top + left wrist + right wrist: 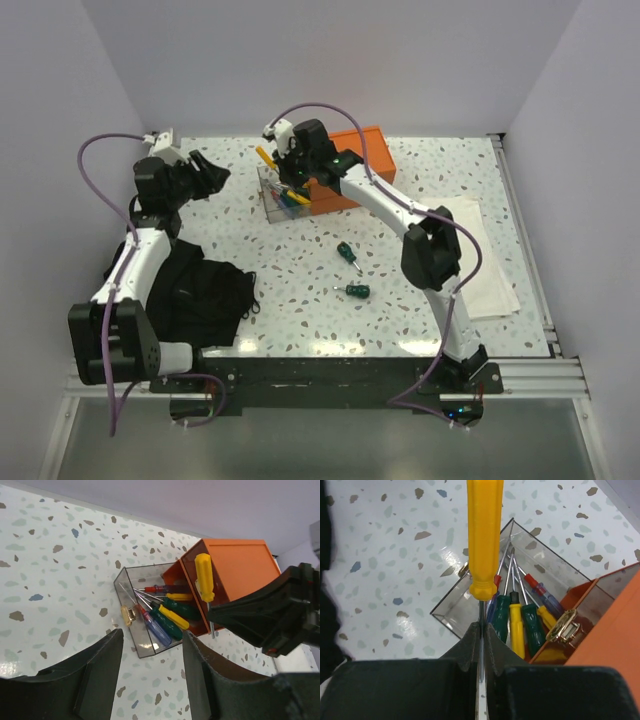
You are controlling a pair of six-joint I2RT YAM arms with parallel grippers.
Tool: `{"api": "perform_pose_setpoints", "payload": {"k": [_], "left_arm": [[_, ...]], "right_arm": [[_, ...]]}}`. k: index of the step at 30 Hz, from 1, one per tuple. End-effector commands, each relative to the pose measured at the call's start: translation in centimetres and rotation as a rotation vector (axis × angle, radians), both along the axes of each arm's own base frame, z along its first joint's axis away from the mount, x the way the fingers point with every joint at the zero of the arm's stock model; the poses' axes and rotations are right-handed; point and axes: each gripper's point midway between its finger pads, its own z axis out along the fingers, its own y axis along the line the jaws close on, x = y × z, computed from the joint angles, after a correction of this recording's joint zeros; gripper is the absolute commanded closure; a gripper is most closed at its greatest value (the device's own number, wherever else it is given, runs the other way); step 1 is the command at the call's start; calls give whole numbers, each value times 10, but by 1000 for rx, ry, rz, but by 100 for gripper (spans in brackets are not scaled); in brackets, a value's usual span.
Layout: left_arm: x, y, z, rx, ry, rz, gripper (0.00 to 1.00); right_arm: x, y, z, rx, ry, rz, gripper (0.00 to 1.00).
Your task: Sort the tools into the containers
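Observation:
My right gripper (481, 630) is shut on the thin shaft of a yellow-handled screwdriver (483, 535), holding it above the clear plastic bin (451, 611); it also shows in the top view (266, 157) and left wrist view (204, 577). The clear bin (272, 205) leans against the orange box (362, 152) and holds several screwdrivers with green, yellow and red-and-blue handles (167, 620). Two stubby green screwdrivers lie on the table, one (347, 255) and another (357, 291). My left gripper (150, 677) is open and empty, left of the bin.
A black cloth (200, 290) lies at the table's left front. A white folded towel (490, 265) lies at the right. A brass-coloured latch (562, 626) shows on the orange box (240, 565). White walls close in the table.

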Motion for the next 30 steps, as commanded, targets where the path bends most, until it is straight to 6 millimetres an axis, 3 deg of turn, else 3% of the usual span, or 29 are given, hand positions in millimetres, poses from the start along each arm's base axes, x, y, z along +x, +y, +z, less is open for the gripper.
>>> {"api": "perform_pose_setpoints", "payload": {"k": [1,7,11,15,16,17,19,20,21,24,26,28,30], "left_arm": [[-13,14,16,9,-60,43,45],[-21,23,14,12,-66,69,44],[-21,23,12,0,-69,69,44],[-18,22,4,-6,-57,67,44],[-18,22,1,-12,-49,70,44],[-17,23,-1,-14,-51,74,44],[-13,22,-10,-28,-34,74,44],[-9,23,-19,-35,-16,74,45],[-7,20,-23,-41,-3,60,46],[8,18,-43,-54,64,39,48],[20,18,-51,-64,76,28,51],[28,14,-52,-61,58,1,54],[39,8,-52,-57,38,-33,65]], "right_arm": [[28,17,53,100,-145,-83,100],[38,19,15,-19,-160,-103,100],[33,11,-15,-123,-158,-117,100],[27,0,-24,-199,-167,-133,100],[26,-3,-25,-208,-168,-144,97],[24,-4,-29,-213,-160,-153,87],[21,-3,-22,-190,-150,-160,71],[20,-3,-20,-182,-147,-157,58],[19,-2,-13,-169,-151,-160,55],[17,-1,24,-95,-177,-179,50],[13,-3,60,-39,-220,-188,50],[16,-13,86,-4,-271,-225,50],[26,-34,108,28,-315,-294,52]]}}
